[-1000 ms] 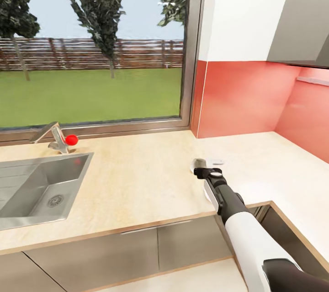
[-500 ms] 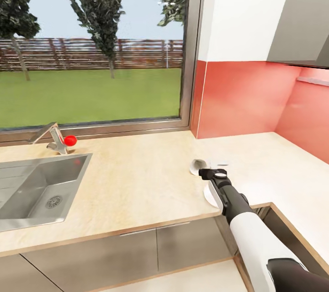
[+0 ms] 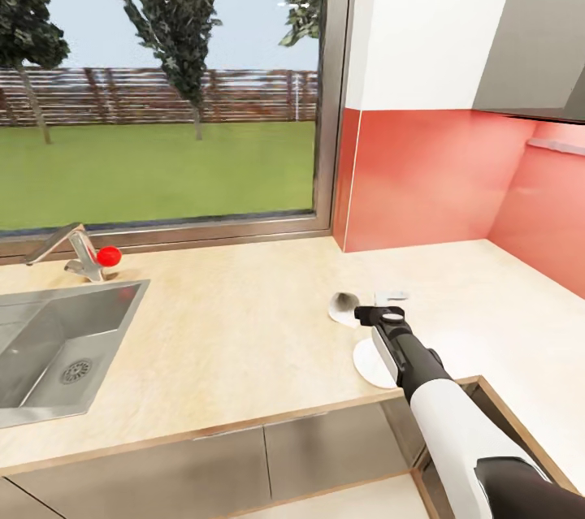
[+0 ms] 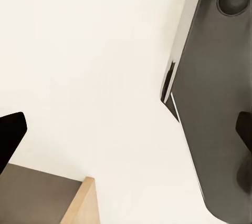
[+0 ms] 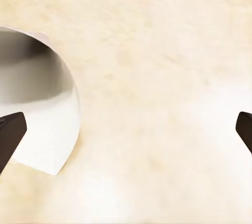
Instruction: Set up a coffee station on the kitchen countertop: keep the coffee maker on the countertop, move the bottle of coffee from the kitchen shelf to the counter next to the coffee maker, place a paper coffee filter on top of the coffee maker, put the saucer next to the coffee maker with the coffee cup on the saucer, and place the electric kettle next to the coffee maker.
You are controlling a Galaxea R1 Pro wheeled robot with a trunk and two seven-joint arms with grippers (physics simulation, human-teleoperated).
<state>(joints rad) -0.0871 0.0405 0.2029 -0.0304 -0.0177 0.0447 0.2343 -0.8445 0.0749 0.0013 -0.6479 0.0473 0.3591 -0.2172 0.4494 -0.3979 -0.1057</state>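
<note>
Window is taking up the upper left of the head view, looking out on grass, trees and a fence; a red backsplash and white upper cabinet are standing to its right. Countertop, pale beige, is running below and turning along the right wall. Sink, stainless, is sitting at the left with a tap bearing a red knob behind it. Right arm, white with black forearm, is reaching over the counter's front edge toward the corner. Saucer, white, is lying flat on the countertop, partly hidden under that forearm. Paper coffee filter, white, is lying tipped on its side on the countertop just beyond the saucer, not on it; the right wrist view is showing its open mouth beside one fingertip. Right gripper is spread wide, its two dark fingertips at opposite edges of that view, grasping nothing. Left gripper is likewise spread apart and empty, pointing down at a white floor beside the robot's dark base and a wood-edged cabinet corner.
</note>
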